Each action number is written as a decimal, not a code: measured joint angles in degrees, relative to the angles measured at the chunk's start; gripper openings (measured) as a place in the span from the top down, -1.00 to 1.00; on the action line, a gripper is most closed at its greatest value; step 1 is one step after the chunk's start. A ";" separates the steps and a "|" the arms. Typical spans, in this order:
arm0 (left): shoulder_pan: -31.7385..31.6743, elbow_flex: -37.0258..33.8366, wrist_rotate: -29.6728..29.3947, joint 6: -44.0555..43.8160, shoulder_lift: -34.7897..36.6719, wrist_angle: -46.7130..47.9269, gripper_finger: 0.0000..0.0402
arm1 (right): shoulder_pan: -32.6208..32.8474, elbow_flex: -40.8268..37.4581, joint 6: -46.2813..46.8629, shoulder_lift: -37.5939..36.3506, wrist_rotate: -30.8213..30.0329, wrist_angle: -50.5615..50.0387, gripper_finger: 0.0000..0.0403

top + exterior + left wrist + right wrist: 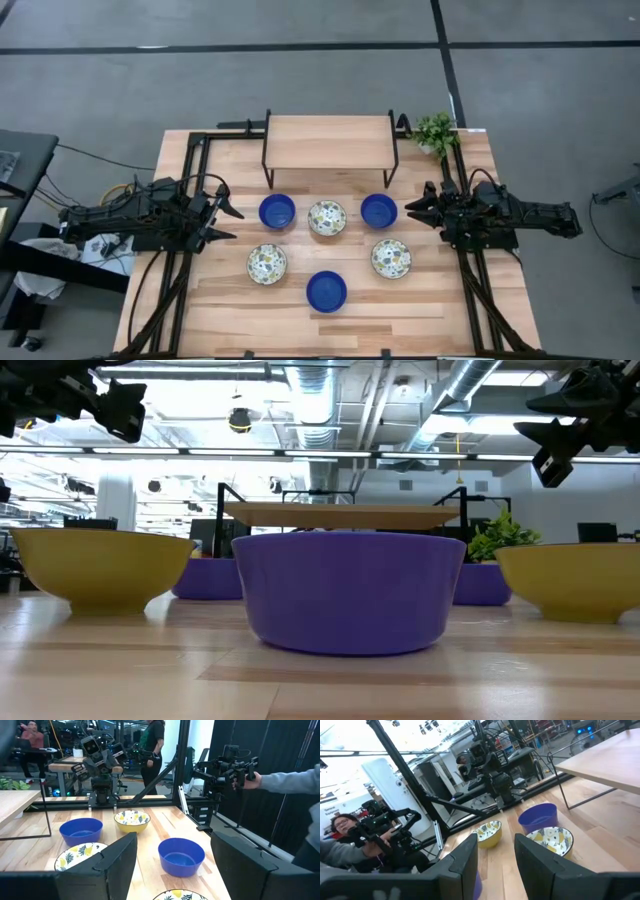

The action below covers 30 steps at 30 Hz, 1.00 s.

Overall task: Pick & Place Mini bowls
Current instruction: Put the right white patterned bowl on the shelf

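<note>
Both tools hang above the desk's side edges with nothing in them: the left tool (228,222) sits at the left edge with its fingers spread wide, and the right tool (420,208) sits at the right edge, fingers likewise parted. Between them, 6 small round bowls stand apart from one another on the light wooden slatted desk (420,300). Toward the far edge runs a row of 3: a glossy cobalt blue bowl (277,211), a cream floral-speckled bowl (327,217) and a second blue bowl (379,210). Nearer the front edge, 2 more floral-speckled bowls (267,263) (391,258) flank a third blue bowl (326,291), which stands closest to the front. A low wooden shelf on black metal legs (328,142) stands at the far edge, with a small green potted plant (435,131) near the far right corner.
</note>
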State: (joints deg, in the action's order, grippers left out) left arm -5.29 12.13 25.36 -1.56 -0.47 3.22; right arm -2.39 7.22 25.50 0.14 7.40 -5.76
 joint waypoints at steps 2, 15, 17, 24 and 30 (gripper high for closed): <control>-0.01 0.01 -0.04 0.01 -0.02 -0.61 -0.26 | 0.00 0.01 0.00 0.00 0.00 0.00 0.41; 0.01 0.02 -0.26 0.01 0.00 -1.13 -0.26 | 0.00 -0.01 0.02 0.02 0.02 0.78 0.41; -0.01 0.01 -0.24 0.00 0.00 -1.13 -0.26 | 0.00 -0.01 0.01 0.02 0.05 1.90 0.41; 0.01 0.00 -0.24 0.00 0.00 -1.18 -0.26 | 0.45 -0.01 -2.83 0.02 1.60 4.63 0.41; -0.01 0.00 -0.24 0.00 0.00 -1.32 -0.26 | 2.60 -0.01 -2.97 0.00 1.66 4.57 0.41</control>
State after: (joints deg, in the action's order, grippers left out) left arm -5.30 12.13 25.12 -1.56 -0.47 1.90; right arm 0.21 7.21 22.52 0.14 9.06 -1.18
